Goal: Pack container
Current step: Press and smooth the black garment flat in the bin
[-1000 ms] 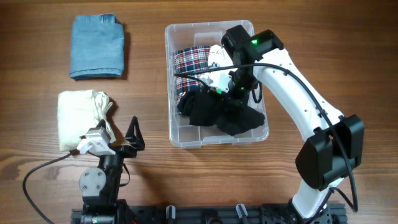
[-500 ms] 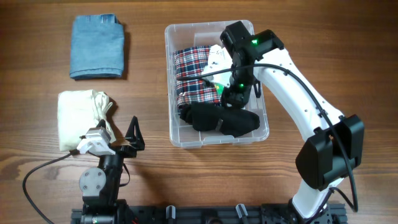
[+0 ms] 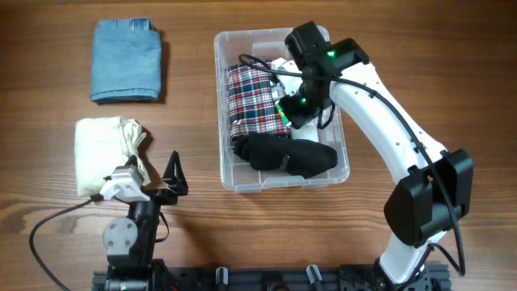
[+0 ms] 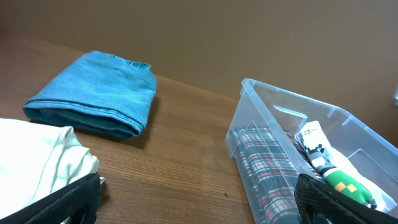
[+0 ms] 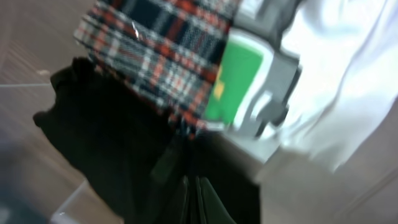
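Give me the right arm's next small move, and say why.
Probably lift the right claw clear of the container: it is shut above the plaid cloth, the black garment lies inside, and the blue cloth and cream cloth wait on the table.

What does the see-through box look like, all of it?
The box is a clear plastic rectangle with a rounded rim and no lid on. It sits flat on the wooden table, long side running away from the robot. Inside lie a folded checked cloth, a black cloth at the near end, and something white at the far end. A blue cloth and a cream cloth lie outside, apart from it.
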